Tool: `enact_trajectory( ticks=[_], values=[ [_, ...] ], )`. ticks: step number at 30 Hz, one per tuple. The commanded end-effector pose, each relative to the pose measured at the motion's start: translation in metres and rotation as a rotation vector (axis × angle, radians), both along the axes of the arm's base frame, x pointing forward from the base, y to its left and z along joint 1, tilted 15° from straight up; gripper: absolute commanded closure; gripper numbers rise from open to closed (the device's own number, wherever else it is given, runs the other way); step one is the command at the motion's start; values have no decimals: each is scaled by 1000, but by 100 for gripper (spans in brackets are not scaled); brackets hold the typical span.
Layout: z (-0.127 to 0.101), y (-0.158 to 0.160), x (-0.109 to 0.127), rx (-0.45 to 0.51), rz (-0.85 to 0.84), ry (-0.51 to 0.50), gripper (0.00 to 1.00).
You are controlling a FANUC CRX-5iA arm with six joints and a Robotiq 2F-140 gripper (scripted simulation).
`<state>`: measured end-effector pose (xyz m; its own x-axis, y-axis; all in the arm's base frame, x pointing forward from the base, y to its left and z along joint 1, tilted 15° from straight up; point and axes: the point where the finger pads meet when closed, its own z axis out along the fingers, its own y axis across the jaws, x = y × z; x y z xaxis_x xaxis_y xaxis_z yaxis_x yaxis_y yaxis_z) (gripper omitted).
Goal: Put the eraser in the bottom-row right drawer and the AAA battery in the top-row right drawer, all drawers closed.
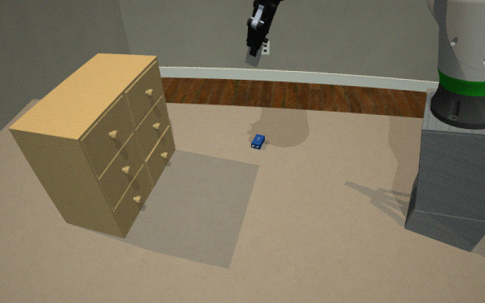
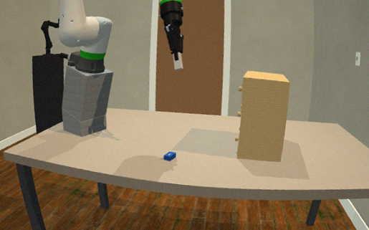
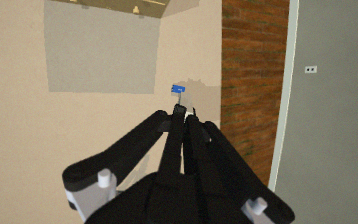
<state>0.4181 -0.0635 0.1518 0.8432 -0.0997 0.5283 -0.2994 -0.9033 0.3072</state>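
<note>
The small wooden chest (image 1: pixel 80 96) (image 2: pixel 262 117) stands on the table with all its drawers pushed in; a sliver of it shows at the top of the wrist view (image 3: pixel 115 5). The top right drawer's knob (image 1: pixel 148 92) and the bottom right drawer's knob (image 1: pixel 163 155) are on the far column. My gripper (image 1: pixel 254 60) (image 2: pixel 178 65) (image 3: pixel 183 100) is shut with nothing between its fingers. It hangs high above the table, well away from the chest's front. No eraser and no AAA battery are in view.
A small blue block (image 1: pixel 258 141) (image 2: pixel 170 155) (image 3: pixel 178 88) lies on the table below the gripper, near the table's edge. A grey rectangular patch (image 1: pixel 199 207) lies in front of the chest. The robot's grey pedestal (image 1: pixel 451 167) (image 2: pixel 83 103) stands at one end.
</note>
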Motion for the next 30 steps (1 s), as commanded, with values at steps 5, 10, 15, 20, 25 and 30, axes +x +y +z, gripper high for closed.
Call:
enact_trajectory(
  ticks=[5,10,15,20,25,30],
  values=[
    [39,54,-14,261,171,253,100],
    [41,56,-14,299,199,282,100],
    [41,56,-14,299,199,282,100],
    [41,56,-14,299,199,282,0],
    [41,56,-14,299,199,282,0],
    [41,56,-14,299,199,282,0]
  ],
)
